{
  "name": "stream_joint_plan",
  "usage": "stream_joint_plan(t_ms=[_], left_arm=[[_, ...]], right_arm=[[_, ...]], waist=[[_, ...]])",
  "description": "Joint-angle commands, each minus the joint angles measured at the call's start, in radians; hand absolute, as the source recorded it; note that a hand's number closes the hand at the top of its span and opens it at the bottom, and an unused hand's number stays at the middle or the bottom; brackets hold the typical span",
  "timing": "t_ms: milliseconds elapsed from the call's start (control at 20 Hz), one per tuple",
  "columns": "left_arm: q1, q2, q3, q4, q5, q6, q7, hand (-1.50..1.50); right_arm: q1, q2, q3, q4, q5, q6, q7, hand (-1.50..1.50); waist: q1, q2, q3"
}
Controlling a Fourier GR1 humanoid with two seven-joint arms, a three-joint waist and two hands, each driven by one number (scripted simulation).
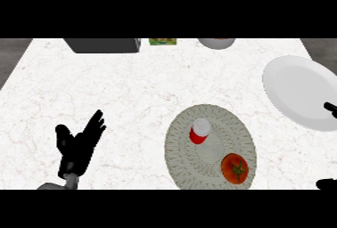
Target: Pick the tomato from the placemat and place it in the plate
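Observation:
A red tomato with a green stem lies on the round woven placemat, at its near right part. A large white plate sits to the far right of the mat. My left hand rests open at the lower left, fingers up, well away from the mat. Only small black bits of my right hand show at the right edge, one over the plate's near rim and one lower down; nothing is held that I can see.
A red-and-white cup lies on the placemat left of and beyond the tomato. At the counter's far edge stand a dark box, a small green packet and a white bowl.

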Motion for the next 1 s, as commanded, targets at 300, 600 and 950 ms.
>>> stream_joint_plan(t_ms=[300, 600, 950], left_arm=[[0.06, -0.019, 0.013, -0.066, -0.022, -0.001, 0.01, 0.0], [-0.016, -0.039, 0.03, -0.069, -0.066, -0.001, 0.096, 0.0], [0.021, -0.069, 0.056, -0.054, -0.085, -0.043, 0.067, 0.0]], right_arm=[[0.138, 0.068, 0.17, -0.342, 0.298, -0.061, 0.303, -1.5], [0.139, 0.185, 0.265, -0.314, 0.483, -0.119, 0.348, -1.5], [0.087, 0.25, 0.362, -0.296, 0.59, -0.032, 0.464, -1.5]], waist=[[0.011, 0.001, 0.001], [0.011, 0.003, 0.001], [0.013, 0.003, 0.001]])
